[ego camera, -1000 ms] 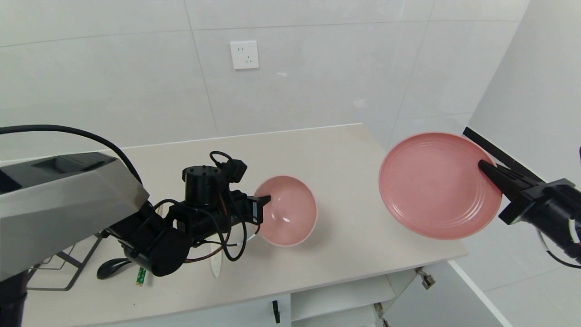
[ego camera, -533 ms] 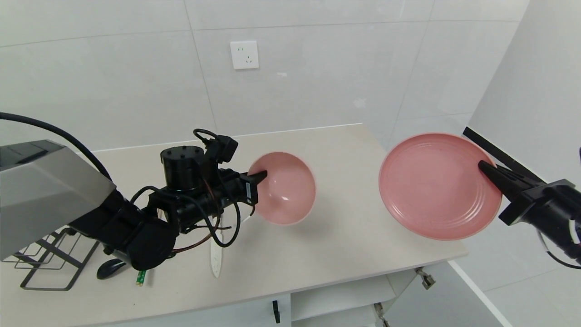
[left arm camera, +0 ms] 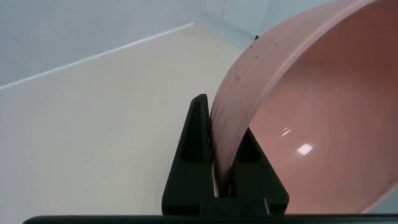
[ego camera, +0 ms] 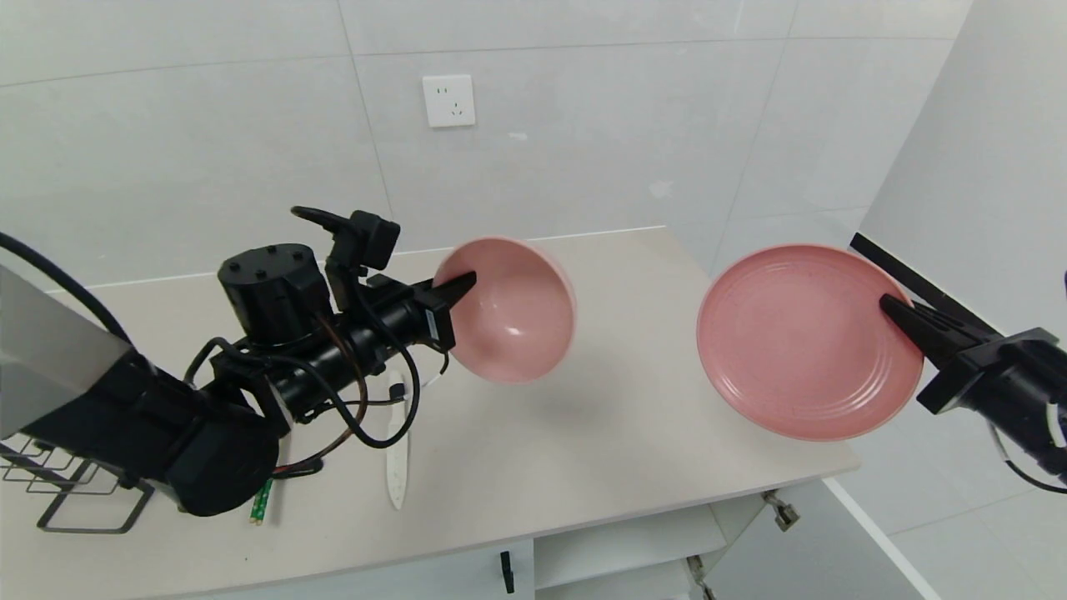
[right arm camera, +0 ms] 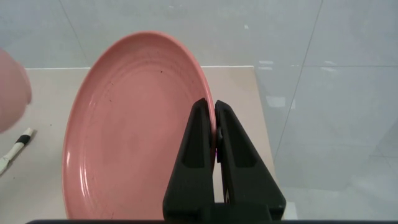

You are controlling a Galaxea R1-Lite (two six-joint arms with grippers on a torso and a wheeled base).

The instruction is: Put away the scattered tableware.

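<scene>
Left claw (ego camera: 458,285) is clamped on the rim of the pale pink round bowl (ego camera: 517,312). The left wrist view shows one finger (left arm camera: 198,143) outside the wall and the other inside. The bowl is in the air above the beige counter (ego camera: 600,433), tipped on its side with its mouth facing back toward the robot. Its shadow falls on the counter below. In the wrist view the bowl's (left arm camera: 311,112) far rim is cut off.

Right claw (ego camera: 899,315) is closed tight on the edge of the flat pink ridged plate (ego camera: 800,342). The plate is held tilted at the counter's right end, partly past the edge. Can't tell its height above the counter.

White knife (ego camera: 397,467) lies flat on the counter beneath the left arm, tip toward the front edge. Cables cover most of the handle. Green chopsticks (ego camera: 260,504): the tip end pokes out from under the left arm, the rest is hidden. Black wire rack (ego camera: 75,508) sits at the counter's left end, cut off by the frame and partly covered by the arm.
</scene>
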